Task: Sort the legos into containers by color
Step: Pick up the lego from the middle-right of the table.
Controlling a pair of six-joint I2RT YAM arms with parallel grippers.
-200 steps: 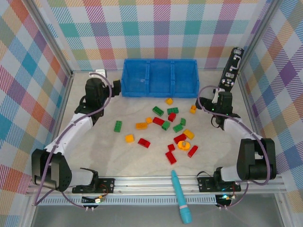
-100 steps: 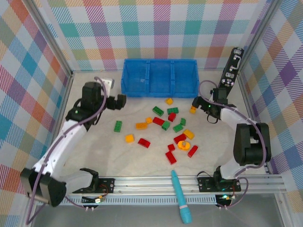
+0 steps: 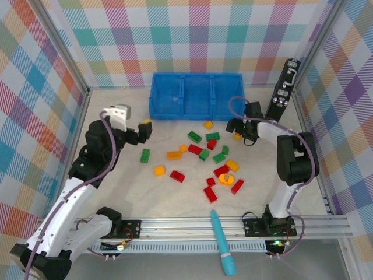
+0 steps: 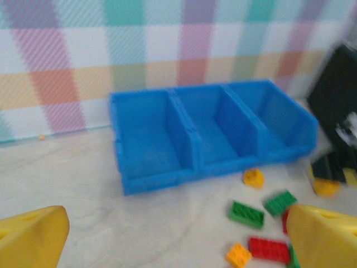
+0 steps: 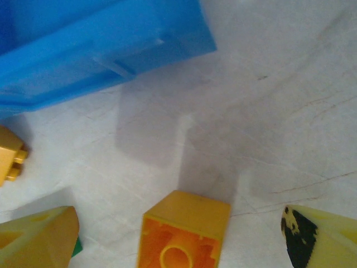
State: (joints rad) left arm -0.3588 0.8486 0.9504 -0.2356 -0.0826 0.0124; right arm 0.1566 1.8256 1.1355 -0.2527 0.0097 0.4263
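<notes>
A: Right, from the top camera the blue bin (image 3: 196, 111) sits upper centre against the back wall, its 3 compartments side by side. The legos (image 3: 203, 154) lie scattered on the table (image 3: 134, 192) just below it, mid-frame, in red, green and orange.

B: And the right gripper (image 3: 235, 129) is just off the bin's lower right corner, over 1 orange brick (image 3: 237, 136).

A: The right wrist camera tells us more! That orange brick (image 5: 184, 231) lies hollow side up at bottom centre, a round tube showing inside. The right gripper (image 5: 178, 240) has its yellow fingertips (image 5: 36, 237) spread wide on either side, bare table between each and the brick. Released, gripping nothing.

B: The bin's corner (image 5: 100, 50) fills the upper left there, and another orange piece (image 5: 10, 153) pokes in at the left edge.

A: Over to the left gripper (image 3: 144, 129), left of the pile. Its wrist view looks straight into the blue bin (image 4: 156, 178) from the front, a larger view of the dividers than the top camera has. The left gripper (image 4: 178, 240) is splayed wide, 1 yellow tip in each lower corner, nothing between them.

B: Any writing?

A: Marks on the black device (image 3: 284, 87), upper right, are too small to read.

B: Around it all?

A: A teal pen-like tool (image 3: 223, 245) lies across the rail at bottom centre. The right arm's cable (image 3: 232, 104) loops in front of the bin's right end.
</notes>
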